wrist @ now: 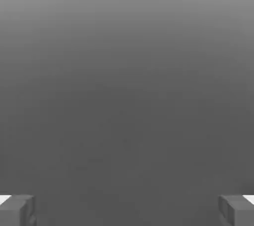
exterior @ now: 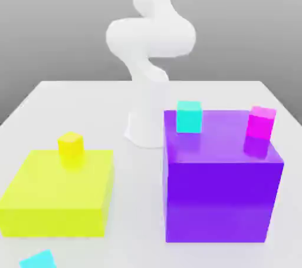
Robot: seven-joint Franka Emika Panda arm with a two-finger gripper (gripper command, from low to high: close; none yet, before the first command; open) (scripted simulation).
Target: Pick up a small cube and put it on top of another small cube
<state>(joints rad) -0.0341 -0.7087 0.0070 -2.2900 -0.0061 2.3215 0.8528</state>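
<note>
A small sky-cyan cube (exterior: 38,259) lies on the white table (exterior: 53,108) at the near edge, in front of the big yellow block (exterior: 59,193). A greener turquoise small cube (exterior: 189,116) and a magenta small cube (exterior: 260,122) stand on top of the big purple block (exterior: 221,193). A small yellow cube (exterior: 70,146) sits on the yellow block. In the hand view my gripper (wrist: 127,210) is open, its grey fingertips (wrist: 17,210) far apart with nothing between them, facing plain grey background. The white arm (exterior: 150,37) rises behind the blocks.
The arm's base (exterior: 141,131) stands just behind the purple block's far left corner. A strip of bare table separates the yellow and purple blocks. The sky-cyan cube is partly cut off by the exterior view's lower edge.
</note>
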